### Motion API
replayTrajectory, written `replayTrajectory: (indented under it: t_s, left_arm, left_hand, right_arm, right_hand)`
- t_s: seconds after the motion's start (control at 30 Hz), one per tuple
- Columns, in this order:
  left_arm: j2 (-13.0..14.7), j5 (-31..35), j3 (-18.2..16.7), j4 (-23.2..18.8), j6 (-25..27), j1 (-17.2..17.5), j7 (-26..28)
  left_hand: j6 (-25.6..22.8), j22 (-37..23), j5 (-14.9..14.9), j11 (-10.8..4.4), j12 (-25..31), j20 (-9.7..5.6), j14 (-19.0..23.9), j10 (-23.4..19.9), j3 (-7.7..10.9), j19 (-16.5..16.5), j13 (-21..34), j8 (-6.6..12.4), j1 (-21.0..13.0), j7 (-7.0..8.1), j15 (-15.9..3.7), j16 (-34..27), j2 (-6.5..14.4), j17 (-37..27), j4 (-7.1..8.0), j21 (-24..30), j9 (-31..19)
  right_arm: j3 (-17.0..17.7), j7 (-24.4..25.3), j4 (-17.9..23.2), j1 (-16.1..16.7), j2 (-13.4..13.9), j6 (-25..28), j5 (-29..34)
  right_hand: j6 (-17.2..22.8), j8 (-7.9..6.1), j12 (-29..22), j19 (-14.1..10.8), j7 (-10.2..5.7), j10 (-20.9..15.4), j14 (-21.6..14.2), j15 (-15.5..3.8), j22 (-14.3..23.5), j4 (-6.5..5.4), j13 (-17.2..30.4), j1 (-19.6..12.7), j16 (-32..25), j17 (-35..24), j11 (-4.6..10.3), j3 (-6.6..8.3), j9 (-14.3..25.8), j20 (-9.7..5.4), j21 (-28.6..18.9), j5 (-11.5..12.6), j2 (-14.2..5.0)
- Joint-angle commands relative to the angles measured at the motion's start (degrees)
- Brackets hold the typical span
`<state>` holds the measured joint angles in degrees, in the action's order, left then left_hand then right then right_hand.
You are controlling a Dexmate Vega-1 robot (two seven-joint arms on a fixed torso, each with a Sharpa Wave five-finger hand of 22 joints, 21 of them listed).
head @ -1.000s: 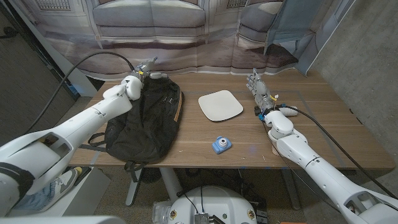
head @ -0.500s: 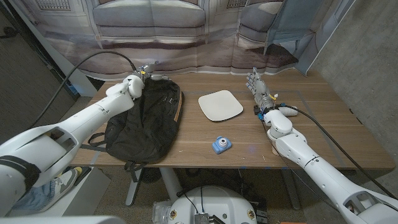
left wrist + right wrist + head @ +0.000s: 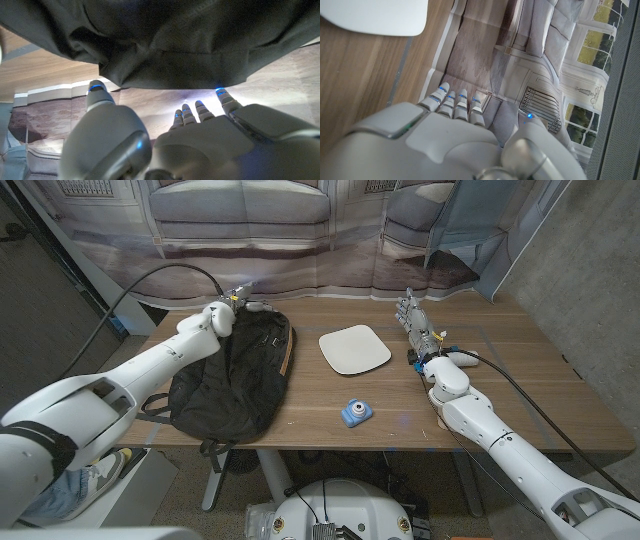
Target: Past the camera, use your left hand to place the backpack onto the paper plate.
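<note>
Head view: a black soft-fabric backpack (image 3: 232, 376) lies slumped on the wooden tabletop (image 3: 520, 370), on the robot's left side, with its near end at the front edge and its far end close to the back edge. The white square paper plate (image 3: 354, 349) sits apart from it toward the middle, and a small blue toy camera (image 3: 353, 413) lies nearer the robot, in front of the plate. The left hand (image 3: 228, 314) is at the backpack's far end, at its top edge; the right hand (image 3: 415, 322) is held above the tabletop beside the plate, fingers extended and holding nothing.

Left wrist view: the fingers (image 3: 199, 111) are spread and are at the edge of the dark fabric, which lies in loose folds beside them; no fold is pinched, so the hand appears not yet to have closed.

Handling, as a judgement: the creased, sagging cloth suggests a limp and probably near-empty bag, light but bulky, with no stiffness to carry its own shape. Lifted by one end it is likely to droop and drag. The firmest hold should be the top edge or carry handle at the far end, where seams gather; whether a handle lies under the hand cannot be told. The plate is much smaller than the bag and may slide if the fabric sweeps it.
</note>
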<state>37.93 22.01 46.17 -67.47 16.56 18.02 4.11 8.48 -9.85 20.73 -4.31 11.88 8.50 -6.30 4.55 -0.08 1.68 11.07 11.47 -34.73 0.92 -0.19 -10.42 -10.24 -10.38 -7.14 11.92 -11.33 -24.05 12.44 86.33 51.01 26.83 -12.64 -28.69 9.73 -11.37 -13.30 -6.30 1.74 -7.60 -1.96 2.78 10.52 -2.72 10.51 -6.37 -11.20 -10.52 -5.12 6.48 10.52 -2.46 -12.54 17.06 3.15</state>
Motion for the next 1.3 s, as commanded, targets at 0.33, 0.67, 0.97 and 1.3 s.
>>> replayTrajectory:
  t_s: [0.33, 0.67, 0.97, 1.3]
  left_arm:
    - [-3.18, 0.24, 3.76, 4.98, 0.94, -2.61, -0.74]
    - [-4.22, 1.71, 6.41, 5.89, 2.48, -4.39, -3.77]
    - [-4.39, 2.6, 7.82, 6.05, 3.44, -5.23, -5.67]
    - [-6.15, 3.91, 10.54, 8.94, 3.95, -7.93, -9.56]
  left_hand:
    - [-0.55, -0.21, -0.61, -0.46, 0.4, -0.2, 0.42, -0.55, -0.74, -0.31, 0.22, 0.72, -1.23, 0.17, -0.38, -0.52, 0.51, -0.18, -0.31, -0.08, -0.28]
    - [-2.05, -0.23, -0.84, -0.46, 0.85, 0.01, 1.15, -1.76, -1.29, -0.8, 0.22, 1.24, -1.75, 0.45, -0.32, -0.72, 0.83, -0.16, -0.42, -0.1, -0.29]
    - [-3.69, -0.22, -0.94, -0.93, 1.2, 0.6, 1.86, -3.06, -1.78, -1.65, 0.21, 1.68, -2.64, 0.52, 0.57, -0.84, 1.2, -0.13, -0.6, -0.04, -0.25]
    - [-4.55, -0.2, -0.98, -0.9, 1.63, 1.78, 4.16, -4.88, -2.54, -4.41, 0.2, 1.67, -3.95, 0.28, 0.41, -1.27, 1.54, -0.09, -0.77, 0.51, -0.2]
  right_arm:
    - [2.1, 0.04, 2.97, 2.2, 1.98, -0.23, -1.41]
    - [2.93, 0.37, 4.23, 2.94, 2.78, -0.6, -1.31]
    - [3.22, 0.25, 4.59, 3.08, 2.91, -0.8, -1.48]
    - [3.5, 0.63, 4.4, 2.93, 2.41, -0.5, -2.13]
  right_hand:
    - [0.78, -0.19, -0.17, -0.53, -0.05, -0.49, -0.29, 0.18, 0.31, 0.1, 0.29, 0.23, -0.12, -0.2, -0.06, -0.28, 0.28, 0.41, -0.17, 0.02, -0.15]
    - [0.9, -0.2, -0.17, -0.65, -0.13, -0.6, -0.41, 0.23, 0.32, 0.06, 0.29, 0.37, -0.11, -0.22, 0.06, -0.43, 0.28, 0.38, -0.17, -0.02, -0.11]
    - [0.98, -0.2, -0.15, -0.69, -0.06, -0.65, -0.54, 0.28, 0.33, 0.02, 0.29, 0.47, -0.12, -0.24, 0.07, -0.54, 0.28, 0.38, -0.14, -0.04, -0.09]
    - [0.99, -0.17, -0.15, -0.76, -0.12, -0.79, -0.72, 0.28, 0.34, 0.01, 0.3, 0.54, -0.12, -0.24, 0.17, -0.66, 0.28, 0.5, -0.12, -0.06, -0.09]
